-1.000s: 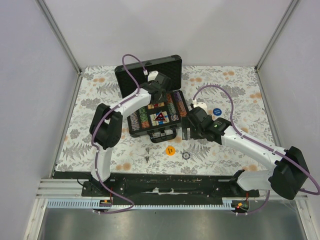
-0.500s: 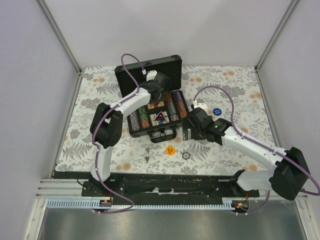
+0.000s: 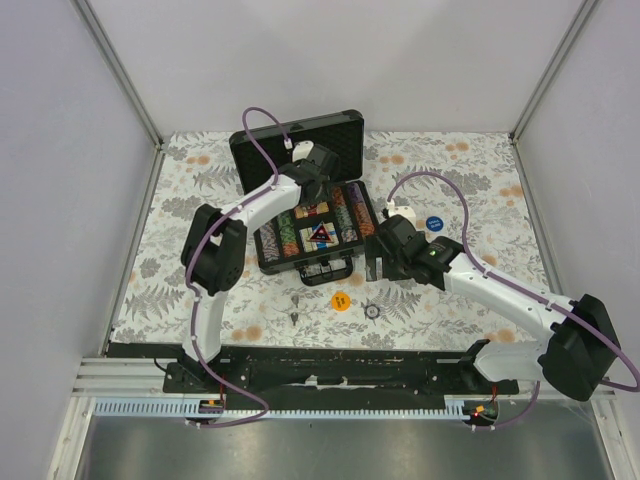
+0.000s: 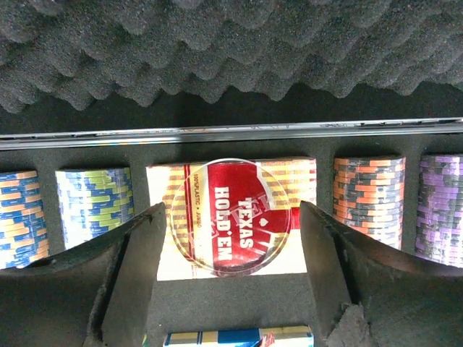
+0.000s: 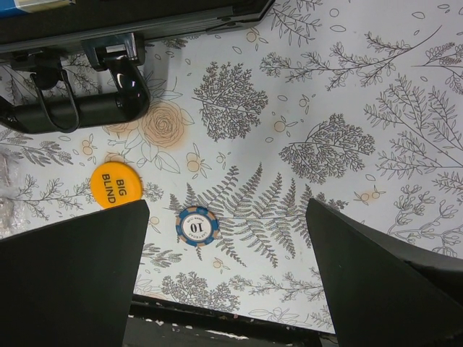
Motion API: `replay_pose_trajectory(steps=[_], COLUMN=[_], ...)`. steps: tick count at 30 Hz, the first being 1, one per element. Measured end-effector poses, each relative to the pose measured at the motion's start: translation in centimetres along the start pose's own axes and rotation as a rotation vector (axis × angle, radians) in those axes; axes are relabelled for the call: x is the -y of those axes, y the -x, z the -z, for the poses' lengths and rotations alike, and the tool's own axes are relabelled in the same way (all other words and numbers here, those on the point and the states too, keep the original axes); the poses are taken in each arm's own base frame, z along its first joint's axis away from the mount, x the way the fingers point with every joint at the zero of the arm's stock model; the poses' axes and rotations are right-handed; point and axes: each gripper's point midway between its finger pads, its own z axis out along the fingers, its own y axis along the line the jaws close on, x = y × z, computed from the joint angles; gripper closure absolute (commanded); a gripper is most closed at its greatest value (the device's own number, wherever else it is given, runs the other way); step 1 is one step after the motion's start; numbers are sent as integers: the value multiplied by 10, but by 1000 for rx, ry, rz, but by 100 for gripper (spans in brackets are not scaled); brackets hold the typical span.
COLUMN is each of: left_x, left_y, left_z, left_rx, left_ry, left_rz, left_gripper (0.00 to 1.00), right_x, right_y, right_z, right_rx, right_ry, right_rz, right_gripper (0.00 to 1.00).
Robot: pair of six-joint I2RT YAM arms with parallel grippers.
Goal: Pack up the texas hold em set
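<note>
Case [image 3: 295,135] of the hold'em set sits open mid-counter [image 3: 190,190], lid raised toward the far wall, chip tray toward the arms. The left pincer [image 3: 316,192] hangs over the tray's back part. On the wrist cam its jaws are spread, fingers [image 4: 137,267] either side of a clear round disc [image 4: 230,217] lying flat on the red card deck [image 4: 304,181] marked TEXAS HOLD'EM. The pads sit just beside the disc's rim w/ a thin gap each side, so it looks unpinched. The deck fills its slot btwn a blue-green chip row [image 4: 94,206] and an orange-grey chip row [image 4: 369,195], w/ more rows at both edges of the view. A blue card deck [image 4: 239,337] shows in the next slot at the view's bottom edge. Egg-crate foam [image 4: 231,50] lines the lid behind.

The right pincer [image 3: 372,262] is off the case's front right corner, over the counter, jaws wide apart, gripping and touching nothing. Below it a blue-white chip marked 10 [image 5: 197,226] lies flat btwn the fingers in view. An orange BIG BLIND button [image 5: 116,185] lies near the chip, and the case handle [image 5: 72,108] is beyond that. A blue round button [image 3: 434,224] lies on the counter right of the case, apart from it.
</note>
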Motion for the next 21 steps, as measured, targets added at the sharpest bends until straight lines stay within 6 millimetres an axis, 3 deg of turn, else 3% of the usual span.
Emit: replay_pose_trajectory(steps=[5, 11, 15, 21], left_x=[2, -13, -43, -94], left_y=[6, 26, 20, -14], left_z=[13, 67, 112, 149], left_rx=[4, 57, 82, 84], left_ry=[-34, -98, -137, -142], left_rz=[-5, 30, 50, 51], left_gripper=[18, 18, 18, 18], right_x=[-5, -24, -47, -74], right_y=[-4, -17, -42, -65], right_z=[0, -6, -19, -35], right_rx=[-22, -80, -152, -220], right_ry=[29, 100, 125, 119], right_rz=[5, 45, 131, 231], right_gripper=[4, 5, 4, 7])
